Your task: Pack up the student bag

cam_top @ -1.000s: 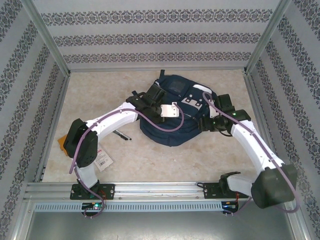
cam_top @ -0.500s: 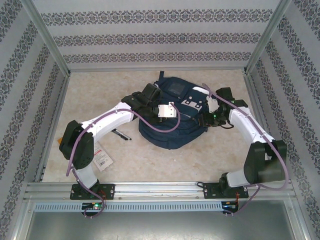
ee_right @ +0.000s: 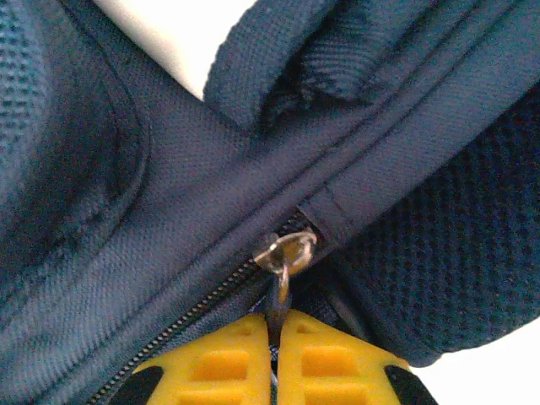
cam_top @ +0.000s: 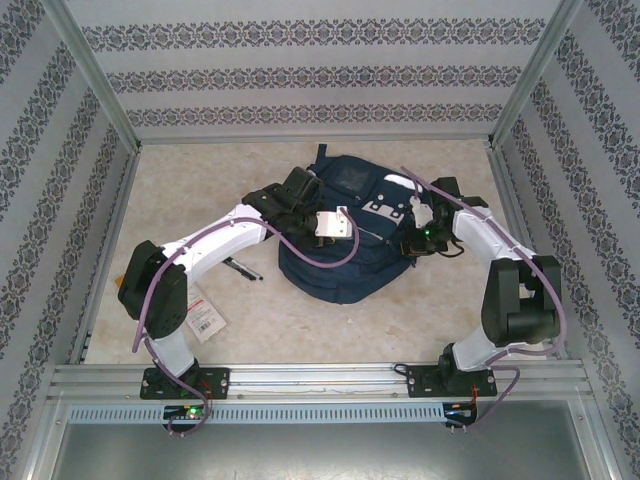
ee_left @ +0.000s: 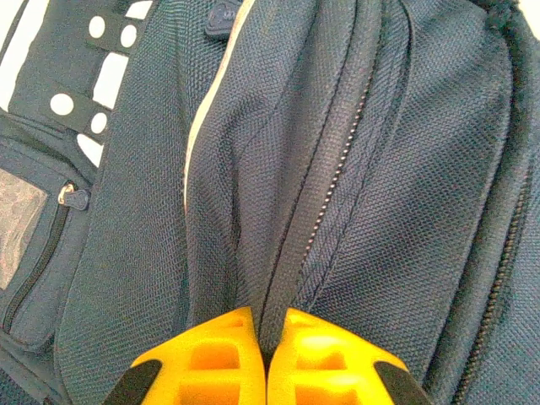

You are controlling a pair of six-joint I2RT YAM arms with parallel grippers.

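The student bag [cam_top: 345,255], dark navy with white patches, lies flat in the middle of the table. My left gripper [cam_top: 316,208] rests on its left upper side. In the left wrist view this gripper [ee_left: 268,337] is shut, pinching a fold of the bag's fabric [ee_left: 287,253] beside a closed zipper line. My right gripper [cam_top: 405,245] is at the bag's right edge. In the right wrist view it [ee_right: 274,325] is shut on the dark tab hanging from a silver zipper pull [ee_right: 285,251] at the end of a zipper.
A dark pen [cam_top: 243,270] lies on the table left of the bag, under the left forearm. A white packet with a red label [cam_top: 208,318] sits by the left arm's elbow. Patterned walls and metal posts [cam_top: 100,80] close in the table.
The right arm folded in toward the bag and its gripper went from open to shut on the zipper tab. The left arm drew slightly back, still gripping the fabric.
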